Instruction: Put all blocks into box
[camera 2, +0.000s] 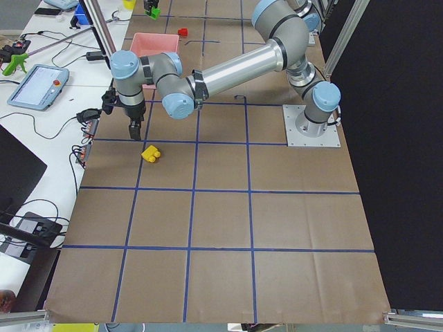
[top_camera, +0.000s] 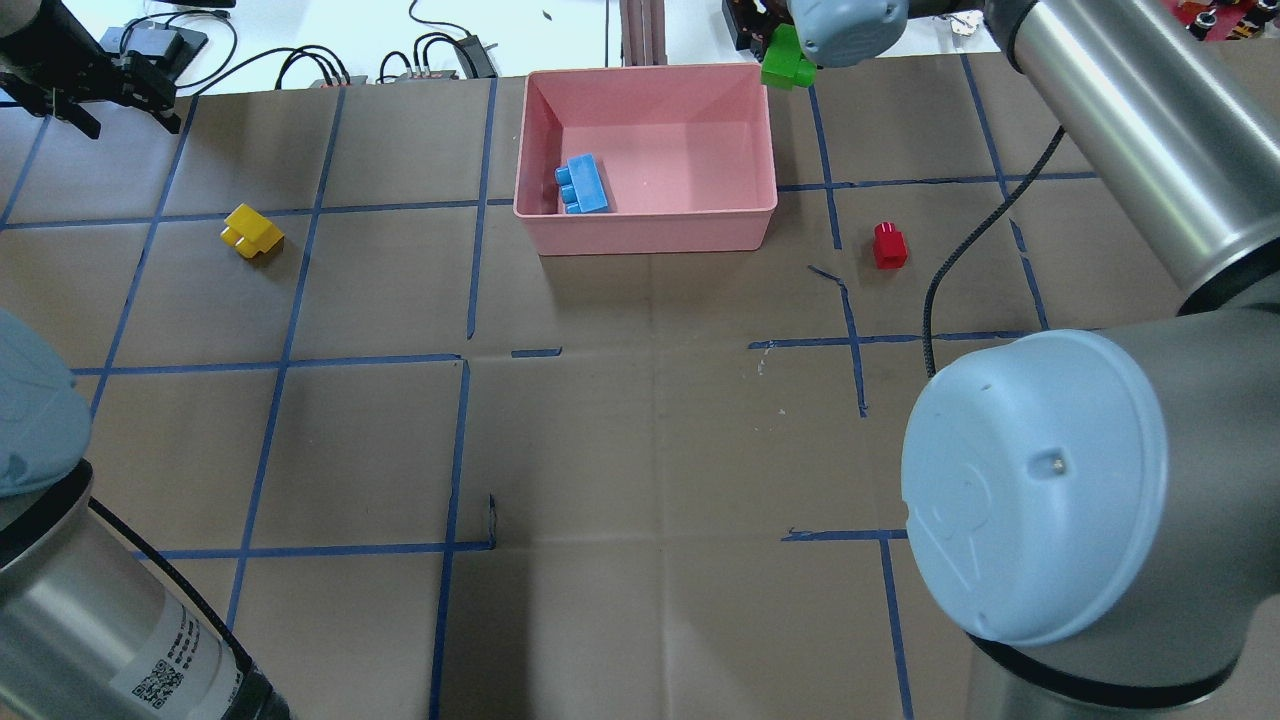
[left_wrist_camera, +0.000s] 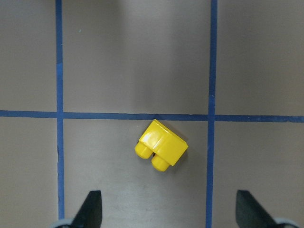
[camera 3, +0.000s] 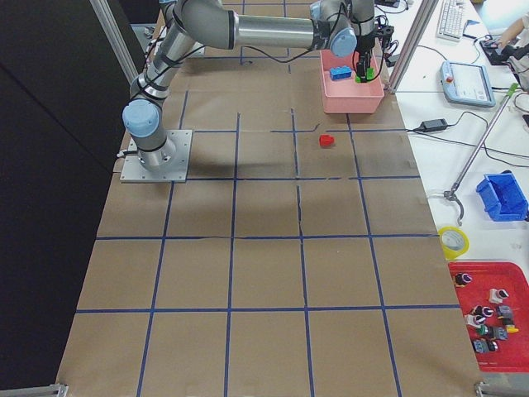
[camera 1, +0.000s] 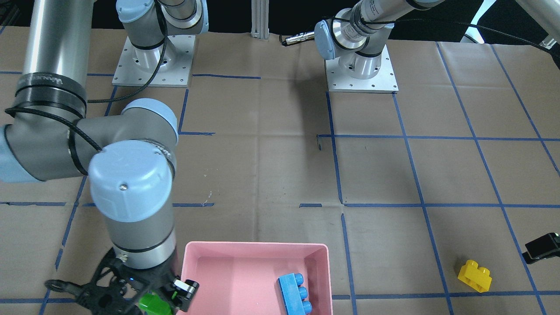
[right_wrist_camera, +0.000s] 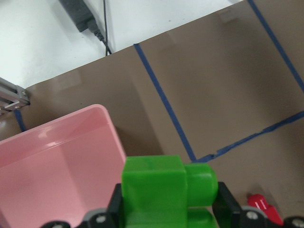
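Note:
My right gripper (camera 1: pixel 151 299) is shut on the green brick (top_camera: pixel 787 62) and holds it just outside the far right corner of the pink box (top_camera: pixel 645 215). The right wrist view shows the green brick (right_wrist_camera: pixel 161 190) between the jaws, beside the box's rim (right_wrist_camera: pixel 107 118). The blue brick (top_camera: pixel 582 185) lies inside the box at its left side. The red brick (top_camera: pixel 888 246) lies on the table right of the box. My left gripper (left_wrist_camera: pixel 170 211) is open above the table, with the yellow brick (left_wrist_camera: pixel 161 146) just ahead of its fingertips.
The table is brown paper with a grid of blue tape lines. Cables and electronics (top_camera: pixel 440 55) lie beyond the far edge behind the box. The right arm's elbow (top_camera: pixel 1030 490) hangs over the near right part of the table.

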